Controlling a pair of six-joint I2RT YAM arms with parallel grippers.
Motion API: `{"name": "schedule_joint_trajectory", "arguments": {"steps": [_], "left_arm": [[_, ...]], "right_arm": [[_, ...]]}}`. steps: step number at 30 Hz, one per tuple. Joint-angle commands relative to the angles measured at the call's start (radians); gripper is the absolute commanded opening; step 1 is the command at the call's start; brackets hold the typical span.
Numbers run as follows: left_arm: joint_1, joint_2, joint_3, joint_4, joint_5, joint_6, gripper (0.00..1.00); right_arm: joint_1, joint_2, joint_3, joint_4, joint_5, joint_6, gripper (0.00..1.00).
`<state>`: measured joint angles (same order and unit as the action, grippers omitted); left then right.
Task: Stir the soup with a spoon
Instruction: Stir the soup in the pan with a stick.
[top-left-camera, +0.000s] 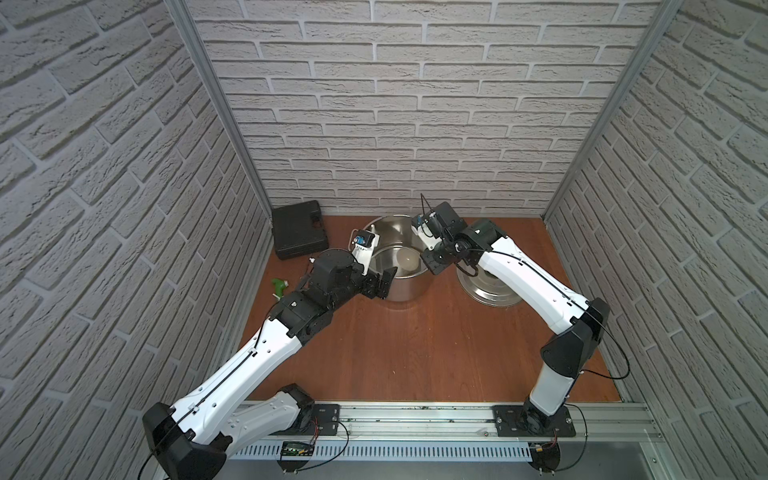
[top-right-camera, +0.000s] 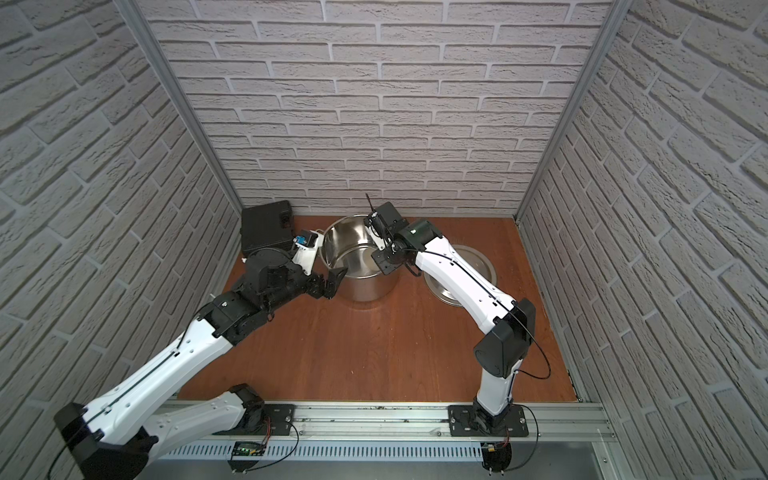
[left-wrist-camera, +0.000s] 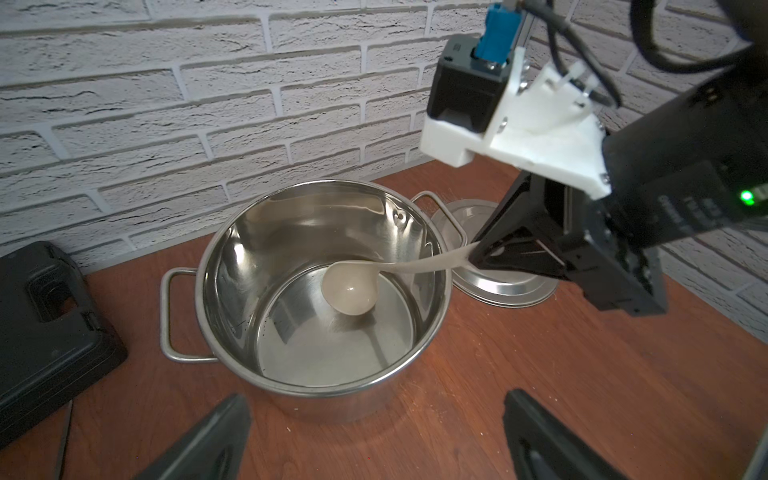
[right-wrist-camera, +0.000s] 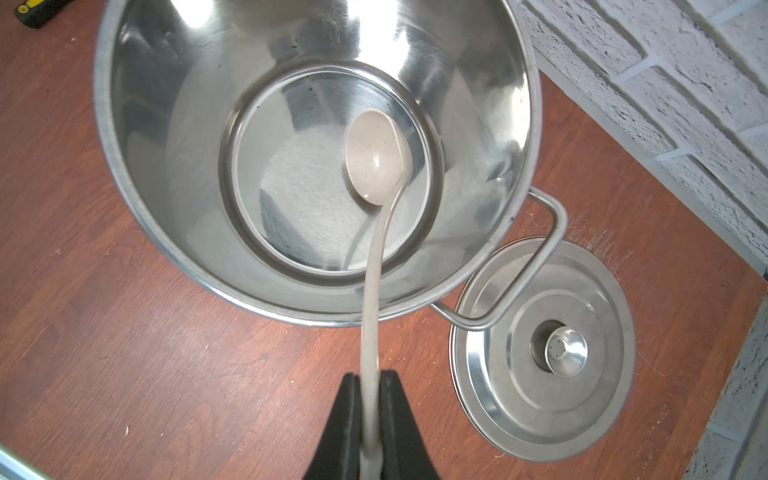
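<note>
Holding the spoon (right-wrist-camera: 378, 158) by its handle, my right gripper (right-wrist-camera: 370, 384) is clamped on it; the ladle bowl sits low inside the stockpot (right-wrist-camera: 166, 124), whether touching bottom I cannot tell. My left gripper (left-wrist-camera: 376, 397) hovers with jaws wide apart, empty, just beside the pot wall. The lid (right-wrist-camera: 498, 374) lies flat beside the pot.

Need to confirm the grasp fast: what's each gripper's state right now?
Left gripper: open, empty, beside the pot.
Right gripper: shut on the spoon, by its handle.

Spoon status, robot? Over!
Right gripper shut on spoon, bowl inside pot. Left gripper open, near pot. Lid off, nothing blocking.
</note>
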<state>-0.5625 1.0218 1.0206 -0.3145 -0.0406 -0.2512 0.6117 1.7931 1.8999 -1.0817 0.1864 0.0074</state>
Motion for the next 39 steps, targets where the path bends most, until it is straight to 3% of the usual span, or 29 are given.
{"name": "schedule_joint_trajectory", "arguments": {"steps": [1, 15, 28, 39], "left_arm": [[-0.007, -0.025, -0.007, 0.045, 0.006, -0.002, 0.98], [-0.009, -0.033, -0.023, 0.051, -0.011, -0.017, 0.98], [-0.008, -0.044, -0.037, 0.053, -0.029, -0.017, 0.98], [-0.008, -0.068, -0.041, 0.036, -0.03, -0.018, 0.98]], "right_arm": [[-0.017, 0.021, 0.051, 0.041, 0.021, -0.009, 0.03], [0.043, 0.178, 0.26, 0.019, -0.089, 0.0, 0.03], [0.078, 0.028, 0.048, 0.005, -0.038, 0.023, 0.03], [-0.014, -0.024, -0.011, 0.03, 0.003, 0.021, 0.03]]}}
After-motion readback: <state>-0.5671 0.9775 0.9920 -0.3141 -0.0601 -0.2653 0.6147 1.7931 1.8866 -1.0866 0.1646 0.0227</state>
